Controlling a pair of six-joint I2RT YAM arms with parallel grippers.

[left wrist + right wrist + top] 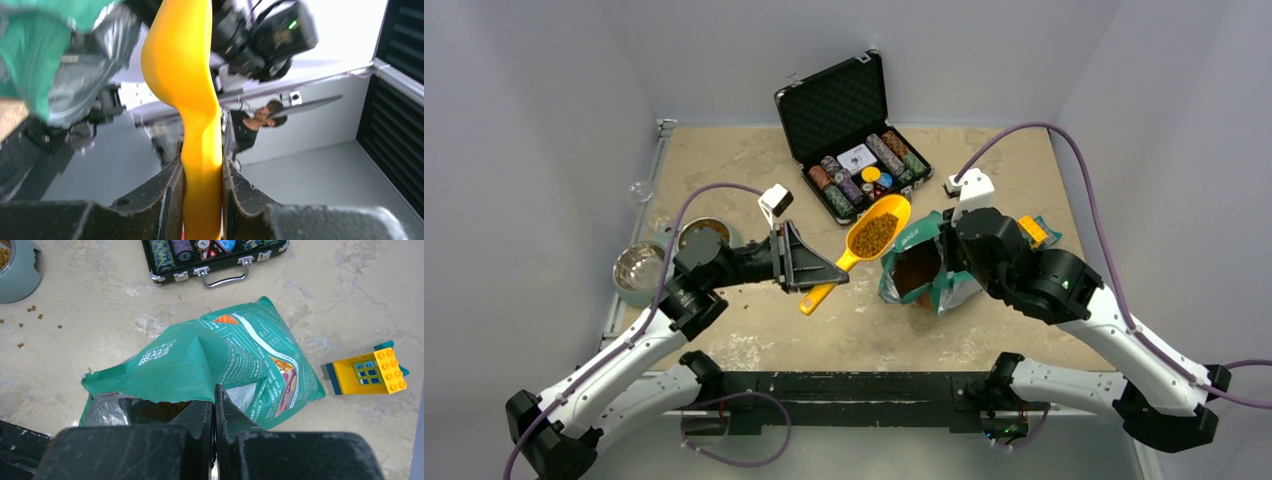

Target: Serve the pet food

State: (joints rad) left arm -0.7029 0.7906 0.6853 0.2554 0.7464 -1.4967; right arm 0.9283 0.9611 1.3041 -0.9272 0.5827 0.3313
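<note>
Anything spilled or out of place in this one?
Yes. A few kibble pellets lie scattered on the table beside the bowl, outside it. The pouch pinched by the right gripper has a raggedly torn mouth. The scoop in the left gripper is full.

A yellow plastic scoop (849, 262) is gripped at its handle by the left pincer (202, 167), with both fingers pressed against the handle's sides. Its cup faces up and is heaped with small brown kibble (874, 235). Just right of the scoop is a teal-green pouch (225, 360) with white print, crumpled, its torn mouth open and showing a silver lining and more kibble inside. The right pincer (214, 395) is clamped on the pouch's top edge. At the left, a grey-green bowl (20, 277) holds some kibble, and a few loose pellets (32, 308) lie on the worktop (100, 300) beside it.
</note>
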